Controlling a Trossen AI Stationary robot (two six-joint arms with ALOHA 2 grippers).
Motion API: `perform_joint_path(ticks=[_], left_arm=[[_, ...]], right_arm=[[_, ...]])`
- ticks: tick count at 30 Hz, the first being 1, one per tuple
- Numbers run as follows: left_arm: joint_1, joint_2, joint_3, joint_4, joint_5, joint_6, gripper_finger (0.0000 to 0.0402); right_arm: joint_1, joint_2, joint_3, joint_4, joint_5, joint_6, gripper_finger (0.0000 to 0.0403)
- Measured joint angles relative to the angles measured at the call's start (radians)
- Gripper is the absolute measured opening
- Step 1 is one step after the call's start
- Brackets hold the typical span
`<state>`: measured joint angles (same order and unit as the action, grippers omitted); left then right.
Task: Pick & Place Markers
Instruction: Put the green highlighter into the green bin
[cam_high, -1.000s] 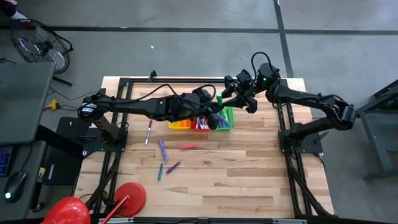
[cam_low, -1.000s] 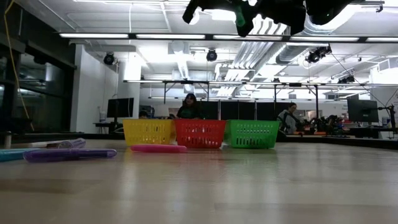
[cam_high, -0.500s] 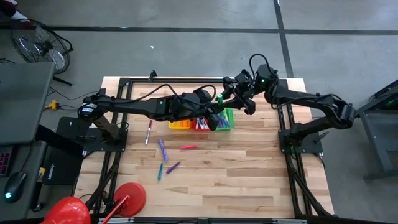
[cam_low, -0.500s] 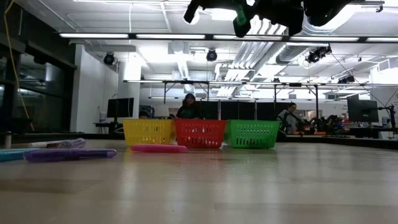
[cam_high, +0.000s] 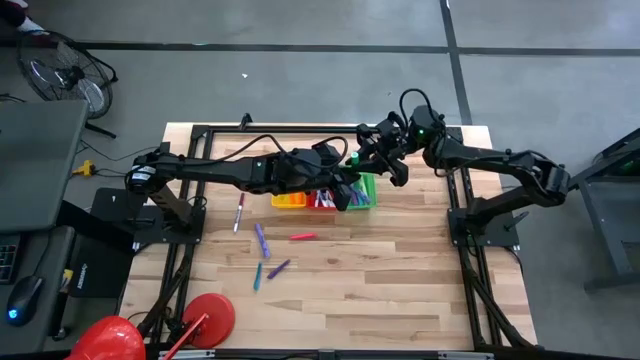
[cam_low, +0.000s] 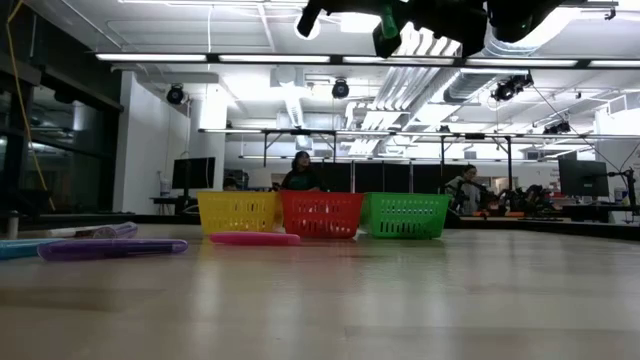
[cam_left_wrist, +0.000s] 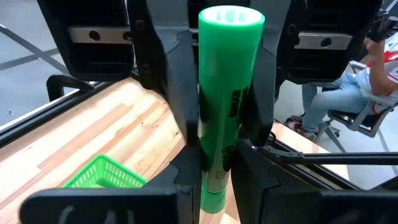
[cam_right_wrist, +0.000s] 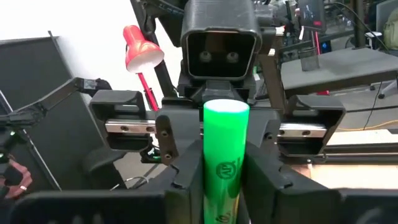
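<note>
We see the left gripper (cam_high: 349, 168) up in the air, just above the green basket (cam_high: 364, 189). It pinches a green marker (cam_left_wrist: 227, 93) between its two fingers (cam_left_wrist: 174, 81). The right gripper (cam_high: 368, 157) meets it from the other side, and its fingers (cam_right_wrist: 267, 168) press on the same marker too. Under both grippers sit the yellow basket (cam_low: 238, 211), the red basket (cam_low: 320, 213) and the green one in a row. Loose markers (cam_high: 262, 240) lie on the wooden table (cam_high: 400, 280), well away from both grippers.
</note>
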<state>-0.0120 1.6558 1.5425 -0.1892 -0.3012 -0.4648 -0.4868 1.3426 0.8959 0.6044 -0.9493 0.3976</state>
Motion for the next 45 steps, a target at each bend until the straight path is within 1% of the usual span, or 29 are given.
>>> perform_joint_path(ticks=[5,16,18,21,23,26,30,32,34,37,40,42,44,45], left_arm=[[0.000,-0.001,0.000,-0.001,0.000,0.005,0.0055],[0.000,-0.002,0.000,-0.001,0.001,0.012,0.0059],[0.000,-0.002,0.000,0.000,0.001,0.014,0.0083],[0.000,-0.002,0.000,0.003,0.004,0.013,0.0129],[0.000,-0.002,0.000,0.004,0.005,0.013,0.0152],[-0.001,-0.002,0.000,0.002,0.007,0.013,0.0171],[-0.001,-0.002,0.000,-0.014,0.007,0.028,0.0180],[-0.001,-0.002,0.000,-0.052,0.004,0.034,0.0182],[-0.001,-0.023,-0.001,-0.136,-0.026,0.017,0.0182],[-0.002,-0.074,0.003,-0.267,-0.139,-0.018,0.0183],[-0.014,-0.142,-0.002,-0.447,-0.263,-0.057,0.0183],[-0.015,-0.171,0.004,-0.512,-0.338,-0.072,0.0183],[-0.021,-0.215,-0.003,-0.641,-0.367,-0.095,0.0183],[-0.022,-0.228,-0.003,-0.675,-0.374,-0.100,0.0184]], right_arm=[[0.006,0.000,0.000,0.007,0.005,-0.006,0.0060],[0.006,0.000,0.000,0.013,0.001,-0.011,0.0060],[0.004,0.000,0.000,0.015,0.001,-0.011,0.0060],[0.002,0.000,0.000,0.016,0.012,-0.013,0.0060],[0.002,0.000,0.000,0.017,0.022,-0.016,0.0060],[0.002,0.000,0.001,0.027,0.025,-0.017,0.0060],[-0.002,-0.001,0.001,0.043,0.024,-0.013,0.0060],[-0.020,-0.002,0.001,0.041,0.023,-0.010,0.0060],[-0.049,-0.002,0.001,0.027,0.023,0.002,0.0060],[-0.101,-0.002,0.001,-0.018,0.019,0.003,0.0060],[-0.153,-0.002,0.001,-0.092,0.020,-0.014,0.0060],[-0.180,-0.002,0.001,-0.158,0.035,-0.044,0.0060],[-0.199,-0.002,0.001,-0.221,0.068,-0.072,0.0060],[-0.205,-0.002,0.001,-0.249,0.086,-0.087,0.0060]])
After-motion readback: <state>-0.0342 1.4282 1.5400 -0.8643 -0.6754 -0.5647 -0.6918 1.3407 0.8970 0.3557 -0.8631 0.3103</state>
